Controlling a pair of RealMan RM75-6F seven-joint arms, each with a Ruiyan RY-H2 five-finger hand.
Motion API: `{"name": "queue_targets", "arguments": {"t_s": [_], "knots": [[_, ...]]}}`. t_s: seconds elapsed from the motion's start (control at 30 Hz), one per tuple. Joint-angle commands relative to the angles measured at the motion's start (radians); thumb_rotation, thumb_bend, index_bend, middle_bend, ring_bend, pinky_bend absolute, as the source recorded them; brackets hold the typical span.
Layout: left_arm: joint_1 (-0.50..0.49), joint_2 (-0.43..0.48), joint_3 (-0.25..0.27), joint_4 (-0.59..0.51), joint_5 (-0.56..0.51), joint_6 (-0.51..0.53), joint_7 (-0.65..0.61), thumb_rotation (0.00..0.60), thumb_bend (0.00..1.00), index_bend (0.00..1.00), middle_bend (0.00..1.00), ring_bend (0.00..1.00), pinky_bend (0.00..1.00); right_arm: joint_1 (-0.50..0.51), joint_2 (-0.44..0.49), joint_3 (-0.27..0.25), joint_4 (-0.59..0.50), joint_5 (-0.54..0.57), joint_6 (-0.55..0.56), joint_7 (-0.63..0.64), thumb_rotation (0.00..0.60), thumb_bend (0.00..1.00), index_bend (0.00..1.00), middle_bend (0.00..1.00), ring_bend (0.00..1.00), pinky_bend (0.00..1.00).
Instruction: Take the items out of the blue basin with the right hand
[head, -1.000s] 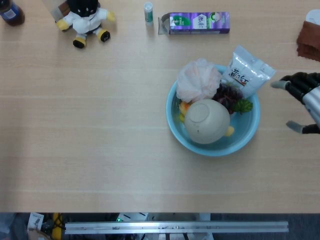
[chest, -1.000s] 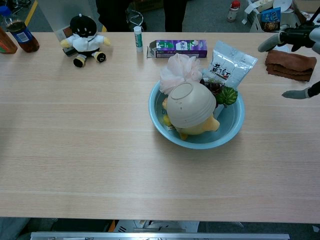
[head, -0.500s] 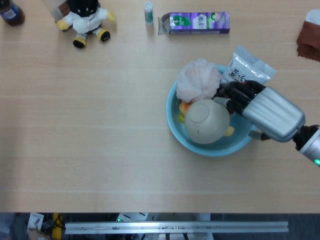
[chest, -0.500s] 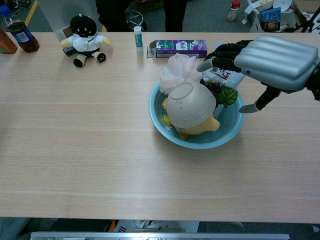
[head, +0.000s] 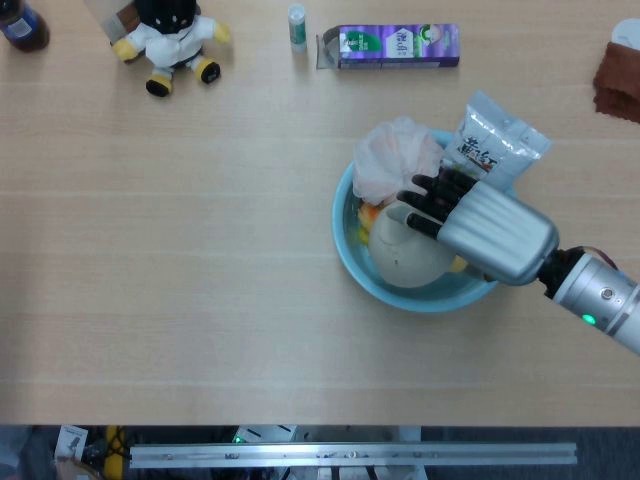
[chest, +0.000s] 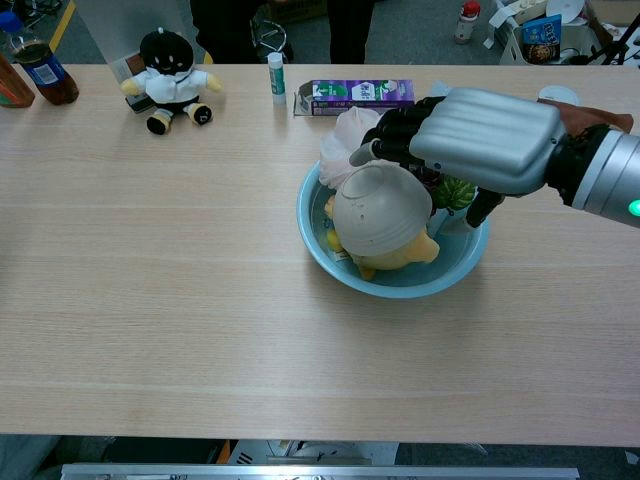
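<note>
The blue basin (head: 341, 238) (chest: 310, 228) stands right of the table's middle. Inside it an upturned beige bowl (head: 400, 258) (chest: 375, 215) lies over a yellow item (chest: 402, 255). A pink bath puff (head: 390, 155) (chest: 340, 140) sits at the basin's far side. A silver snack packet (head: 497, 140) leans on the far right rim. A green leaf (chest: 455, 190) shows under the palm. My right hand (head: 485, 232) (chest: 475, 135) hovers over the basin, fingers (head: 425, 205) spread above the bowl and the puff's edge, holding nothing. Contact with the bowl is unclear. The left hand is out of sight.
Along the far edge stand a plush toy (head: 170, 40), a small tube (head: 297, 25) and a purple box (head: 395, 45). A brown cloth (head: 618, 80) lies at the far right, a bottle (head: 20, 25) at the far left.
My right hand has come in from the table's right side, passed over the packet and now reaches further left above the bowl and puff. The items have not moved.
</note>
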Motion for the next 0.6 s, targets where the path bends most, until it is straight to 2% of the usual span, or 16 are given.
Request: {"name": "queue_targets", "arguments": {"t_s": [0.03,0.6], "knots": [[0.001,0.002,0.000,0.000,-0.002,0.000,0.000,0.600,0.36,0.30,0.29,0.26,0.25,0.013,-0.012,0.000,0.009,0.017,-0.011,-0.018,0.600,0.01,0.16,0.17,0.12,0.24],[0.004,0.004,-0.002,0.000,-0.004,-0.001,-0.001,0.600,0.36,0.30,0.29,0.26,0.25,0.075,-0.062,-0.002,0.030,0.096,-0.032,-0.039,0.600,0.02,0.31,0.20,0.12,0.24]]}}
